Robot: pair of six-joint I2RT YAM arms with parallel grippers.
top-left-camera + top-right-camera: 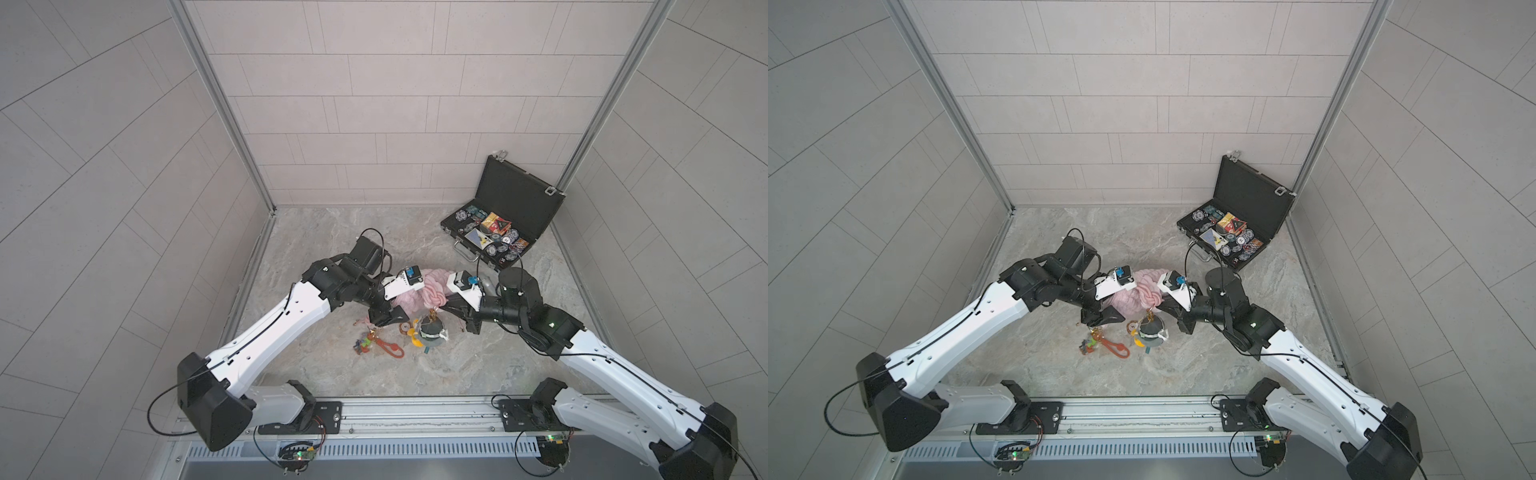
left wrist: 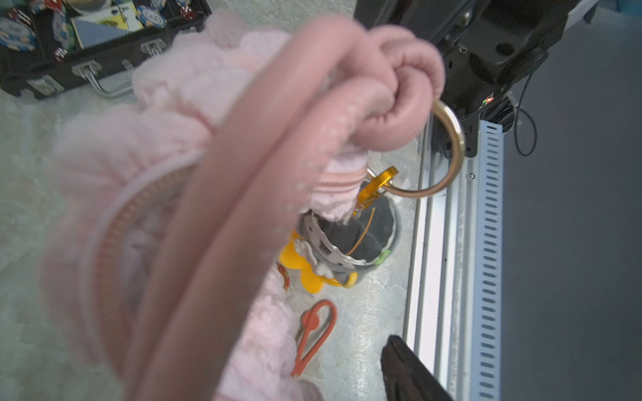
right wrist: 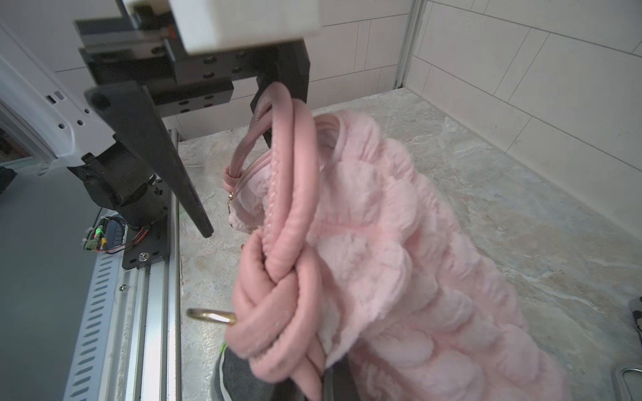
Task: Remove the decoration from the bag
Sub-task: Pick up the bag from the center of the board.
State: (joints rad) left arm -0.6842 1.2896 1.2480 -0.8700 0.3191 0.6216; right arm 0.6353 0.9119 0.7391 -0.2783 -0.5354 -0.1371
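Near counter [image 1: 316, 232] middle, going left to right: left tool [image 3: 236, 163] standing parted, one finger behind pink straps [image 3: 288, 180], gripping nothing; colourful charm [image 1: 365, 343] and red loop [image 1: 392, 348] lying loose on counter; bag [image 1: 409, 297] sagging between tools; grey plush decoration [image 1: 432, 330] hanging by gold clip [image 2: 377, 185] from bag ring [image 2: 448, 149], so removal looking unfinished; right tool [image 1: 453, 309] closed, on what I cannot tell; black case [image 1: 505, 216] standing well apart; front rail [image 2: 437, 243] sitting near, open room behind
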